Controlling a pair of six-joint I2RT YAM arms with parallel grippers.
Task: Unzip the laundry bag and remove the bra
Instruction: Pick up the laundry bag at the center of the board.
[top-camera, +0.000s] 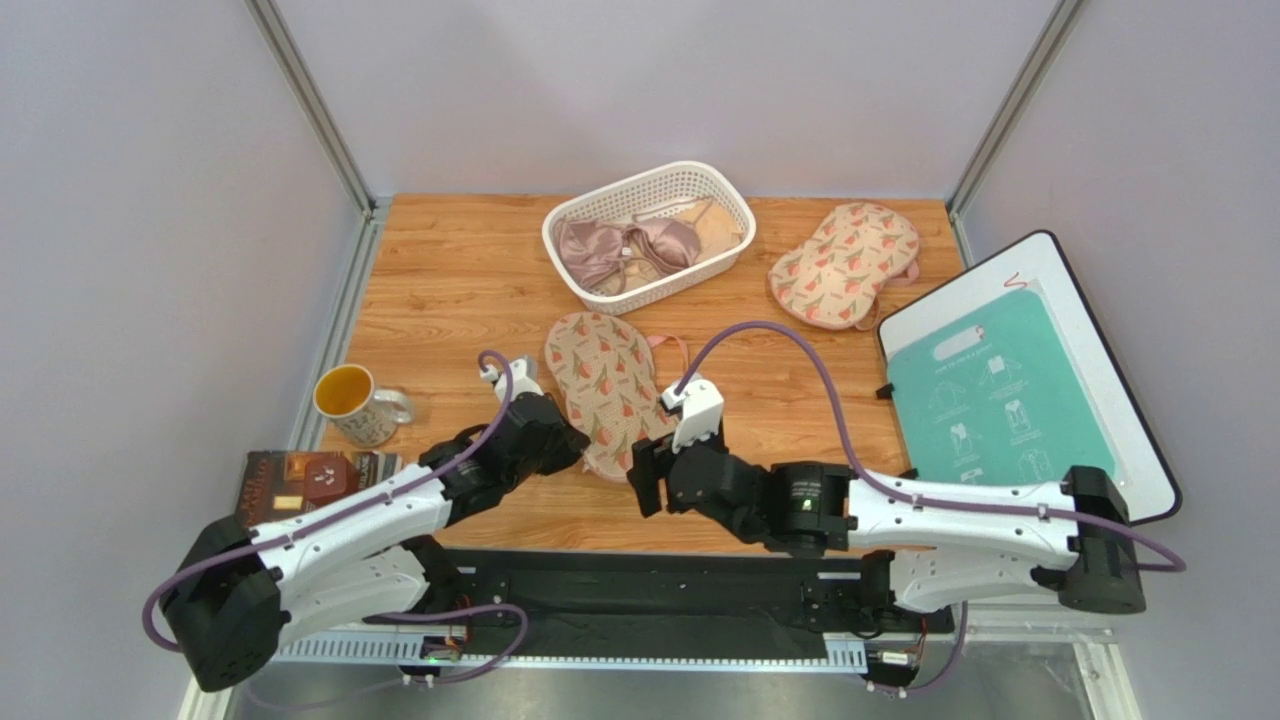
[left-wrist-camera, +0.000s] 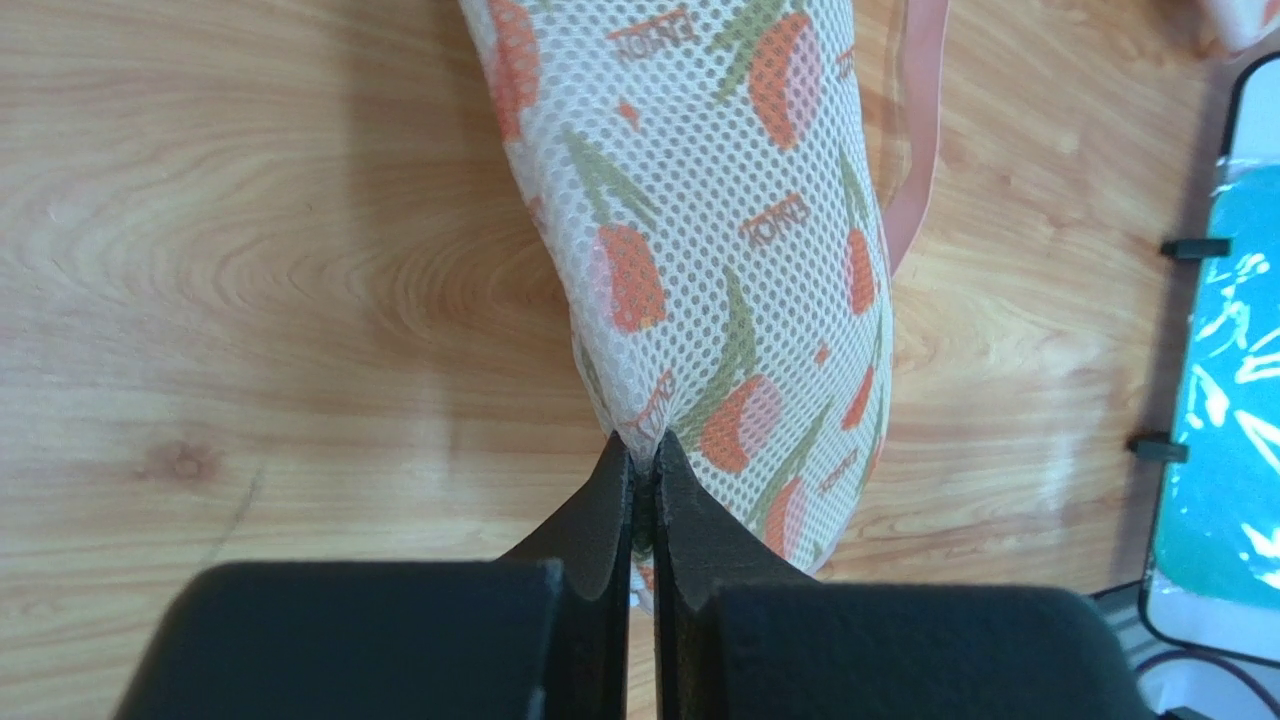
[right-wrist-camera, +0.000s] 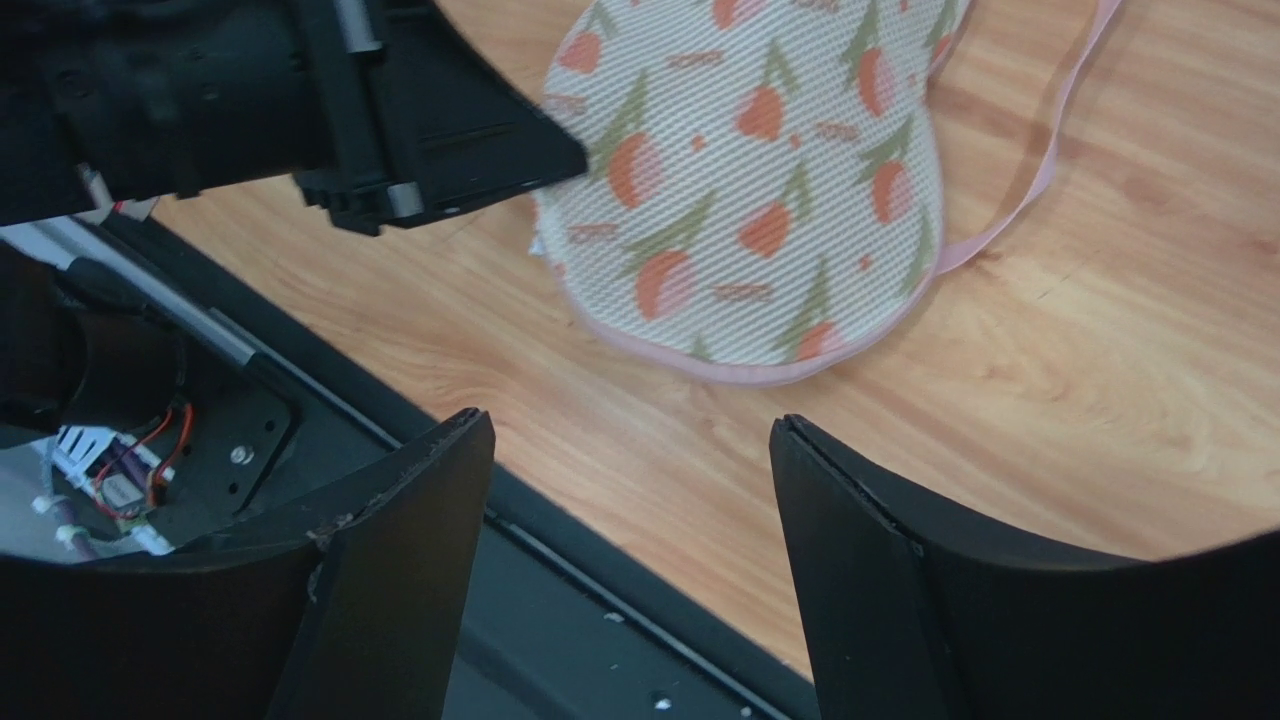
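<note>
The laundry bag (top-camera: 601, 383) lies flat in the middle of the wooden table, a beige mesh pouch with pink-red flowers and pink edging. My left gripper (top-camera: 562, 437) is shut on the mesh at its near left edge; the left wrist view shows the pinch point (left-wrist-camera: 643, 450) and the bag (left-wrist-camera: 706, 225) stretching away. My right gripper (top-camera: 651, 477) is open and empty just off the bag's near end, above the table's front edge (right-wrist-camera: 631, 425). The bag (right-wrist-camera: 766, 180) lies beyond its fingers. The mustard-yellow bra is not in view.
A white basket (top-camera: 718, 188) at the back holds a mauve-pink bra (top-camera: 594, 248) and a pale beige bra. A second bag of the same print (top-camera: 845, 263) lies at back right. A teal folding board (top-camera: 1022, 398) is on the right; a mug (top-camera: 349, 398) and a brown box (top-camera: 308, 480) are on the left.
</note>
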